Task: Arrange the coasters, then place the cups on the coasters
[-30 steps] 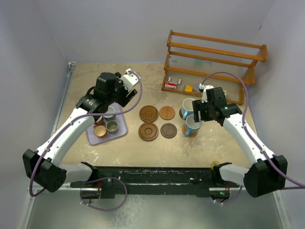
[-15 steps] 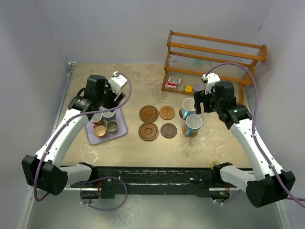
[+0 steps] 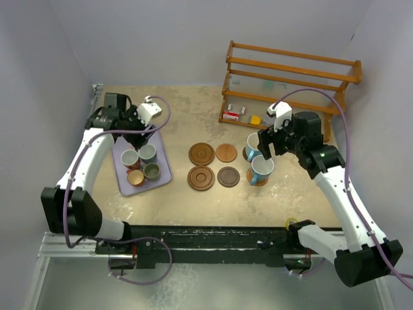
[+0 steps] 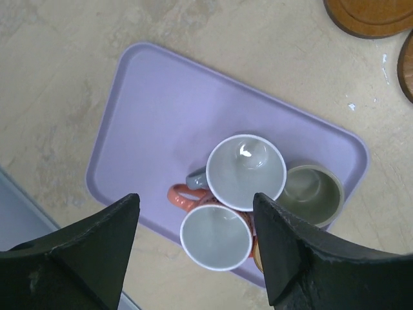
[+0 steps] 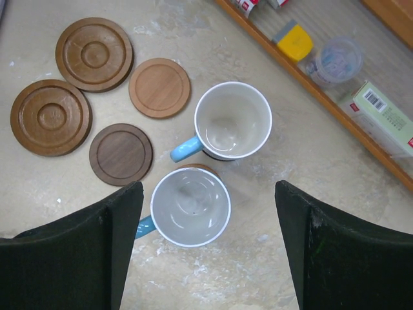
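Note:
Four wooden coasters lie bare mid-table: two grooved ones (image 3: 201,154) (image 3: 201,177), a light one (image 3: 226,152) and a dark one (image 3: 228,176). Two light-blue cups (image 5: 232,121) (image 5: 190,206) stand to their right, each on a coaster, of which only a sliver (image 5: 201,168) shows. My right gripper (image 5: 208,187) hovers open above these two cups, holding nothing. On the lavender tray (image 4: 161,103) cluster a grey cup (image 4: 246,171), a pink cup (image 4: 216,237) and a grey-green cup (image 4: 313,192); the copper-orange cup (image 3: 135,177) is mostly hidden in the left wrist view. My left gripper (image 4: 195,197) hangs open above them, empty.
A wooden rack (image 3: 290,84) stands at the back right with small items on its lowest shelf, among them a yellow piece (image 5: 293,42) and a clear plastic cup (image 5: 335,59). Grey walls close in the table on the left, the back and the right.
The left arm has swung left and back, its gripper now over the far part of the tray. The right gripper has drawn back from the near blue cup and spread wider.

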Robot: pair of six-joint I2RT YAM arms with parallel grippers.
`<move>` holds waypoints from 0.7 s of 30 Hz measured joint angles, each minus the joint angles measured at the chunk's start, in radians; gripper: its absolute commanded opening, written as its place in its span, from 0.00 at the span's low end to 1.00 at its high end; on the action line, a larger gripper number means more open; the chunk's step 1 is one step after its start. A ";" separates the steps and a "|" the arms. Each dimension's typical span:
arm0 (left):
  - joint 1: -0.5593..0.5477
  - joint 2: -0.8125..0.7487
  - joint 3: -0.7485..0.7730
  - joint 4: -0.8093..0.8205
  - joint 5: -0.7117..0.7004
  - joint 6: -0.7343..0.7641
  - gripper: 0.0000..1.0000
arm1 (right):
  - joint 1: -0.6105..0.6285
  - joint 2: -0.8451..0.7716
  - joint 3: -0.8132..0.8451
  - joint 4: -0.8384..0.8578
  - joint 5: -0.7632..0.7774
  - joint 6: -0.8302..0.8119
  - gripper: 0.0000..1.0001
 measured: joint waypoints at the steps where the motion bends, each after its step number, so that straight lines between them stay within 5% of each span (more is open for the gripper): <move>1: 0.005 0.033 0.026 -0.021 0.025 0.038 0.67 | 0.000 -0.014 -0.001 0.001 -0.002 -0.006 0.85; 13: 0.010 0.380 0.337 -0.281 0.163 0.383 0.65 | 0.000 -0.034 -0.016 0.006 0.003 -0.027 0.85; 21: 0.010 0.482 0.367 -0.423 0.189 0.599 0.64 | 0.000 -0.029 -0.024 0.007 0.010 -0.031 0.85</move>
